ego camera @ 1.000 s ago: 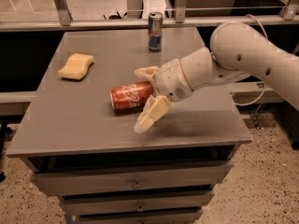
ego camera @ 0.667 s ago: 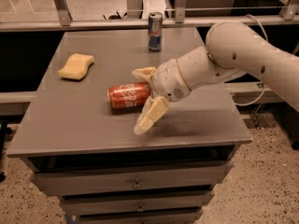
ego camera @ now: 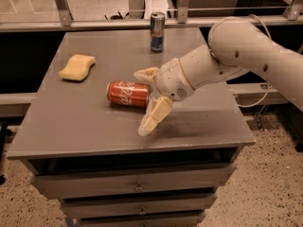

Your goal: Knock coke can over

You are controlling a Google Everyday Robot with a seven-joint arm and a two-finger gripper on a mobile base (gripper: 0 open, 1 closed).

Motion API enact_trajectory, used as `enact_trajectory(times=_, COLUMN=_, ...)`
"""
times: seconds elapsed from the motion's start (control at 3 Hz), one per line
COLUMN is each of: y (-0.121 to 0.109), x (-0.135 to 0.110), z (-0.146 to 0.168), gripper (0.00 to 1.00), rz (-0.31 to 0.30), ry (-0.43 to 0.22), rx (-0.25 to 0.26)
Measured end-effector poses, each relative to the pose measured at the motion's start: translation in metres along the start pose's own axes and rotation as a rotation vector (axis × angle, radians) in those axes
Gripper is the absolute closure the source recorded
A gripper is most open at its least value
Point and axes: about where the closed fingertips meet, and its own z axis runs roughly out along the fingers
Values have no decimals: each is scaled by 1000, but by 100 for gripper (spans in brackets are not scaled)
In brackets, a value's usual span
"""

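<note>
The red coke can [ego camera: 128, 93] lies on its side near the middle of the grey table [ego camera: 94, 131], its white script facing up. My gripper [ego camera: 143, 100] is at the can's right end, open. One cream finger [ego camera: 146, 74] reaches over the far side of the can's end. The other finger [ego camera: 154, 116] points down toward the table's front. The can's right end sits between them, partly hidden by the gripper. My white arm [ego camera: 236, 56] comes in from the right.
A slim blue-and-silver can [ego camera: 157, 31] stands upright at the table's far edge. A yellow sponge [ego camera: 77, 67] lies at the far left. Drawers [ego camera: 137, 187] are below the tabletop. A metal rail [ego camera: 142, 22] runs behind the table.
The can stays on its side and has shifted slightly left. The gripper and arm have stayed in place.
</note>
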Motion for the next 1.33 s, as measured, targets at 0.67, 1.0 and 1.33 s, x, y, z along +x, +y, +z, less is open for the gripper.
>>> enact_trajectory(times=0.67, y=-10, x=9, z=-11, gripper=0, rz=-6, ry=28, rx=28)
enact_trajectory(times=1.0, y=-19, x=13, z=-16, gripper=0, rz=-14, ry=38, rx=50)
enact_trajectory(times=1.33, y=-36, x=18, z=-20, gripper=0, rz=-30, ry=50, rx=79)
